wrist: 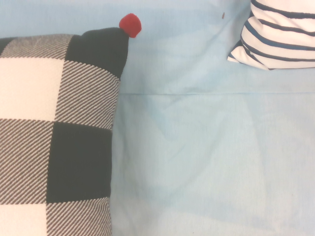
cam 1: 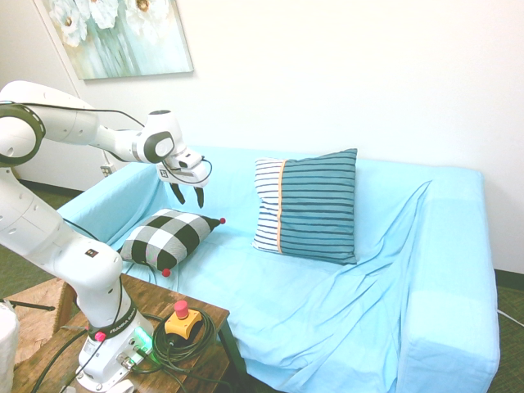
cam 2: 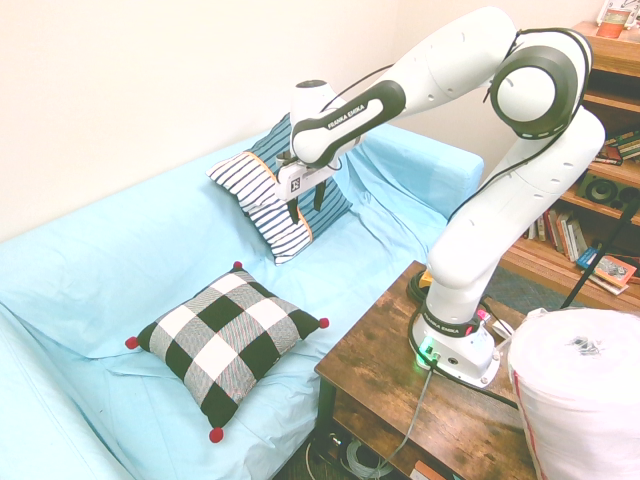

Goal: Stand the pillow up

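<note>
The check pillow lies flat on the blue sofa. The fingers are apart, above it. Only the second exterior view shows all four red pom-poms (like berries).

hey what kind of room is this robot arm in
Probably a living room or lounge: there's a sofa under a light blue cover, a flower painting on the wall, and a wooden bookshelf with books.
</note>
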Robot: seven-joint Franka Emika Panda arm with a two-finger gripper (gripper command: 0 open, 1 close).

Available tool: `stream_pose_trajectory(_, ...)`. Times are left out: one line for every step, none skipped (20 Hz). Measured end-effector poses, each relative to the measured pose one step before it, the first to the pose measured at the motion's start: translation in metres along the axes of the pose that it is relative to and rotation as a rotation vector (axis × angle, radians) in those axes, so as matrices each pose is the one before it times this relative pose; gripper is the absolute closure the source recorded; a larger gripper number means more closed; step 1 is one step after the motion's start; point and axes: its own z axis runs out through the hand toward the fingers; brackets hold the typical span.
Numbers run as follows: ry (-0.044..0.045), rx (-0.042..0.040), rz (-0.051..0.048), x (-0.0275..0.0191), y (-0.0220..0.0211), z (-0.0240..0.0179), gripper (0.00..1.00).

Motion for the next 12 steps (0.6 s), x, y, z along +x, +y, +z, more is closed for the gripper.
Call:
stream_pose_trajectory(-0.00081,-0.00072,-0.00012,0.00009,-0.00013,0.00075,0.00)
stream_pose_trajectory(0.00244,0.00224,-0.00140,-0.00027,-0.00055,0.00007,0.00)
stream_pose_trajectory(0.00110,-0.00076,-0.00484,-0.00189,-0.00104,0.00096,0.00)
stream_pose_trajectory(-0.00057,-0.00486,-0.00847,-0.00410,-0.00157,0.00194,0.00)
stream_pose_trajectory(-0.00152,-0.00831,-0.01180,-0.00826,-0.00348,0.00306,0.00)
stream_pose_trajectory(-0.00028,-0.00903,-0.01227,-0.01191,-0.00483,0.00402,0.00)
stream_pose_trajectory(0.00206,-0.00958,-0.01550,-0.01555,-0.00629,0.00586,0.00)
stream_pose_trajectory(0.00337,-0.01048,-0.01921,-0.01999,-0.00822,0.00812,0.00)
stream_pose_trajectory(0.00210,-0.01285,-0.02237,-0.02213,-0.00814,0.00968,0.00)
stream_pose_trajectory(0.00372,-0.00802,-0.01975,-0.02128,-0.00789,0.00950,0.00)
stream_pose_trajectory(0.00186,-0.00334,-0.01907,-0.01920,-0.00690,0.00986,0.00)
stream_pose_trajectory(-0.00096,-0.00215,-0.01653,-0.01686,-0.00559,0.01081,0.00)
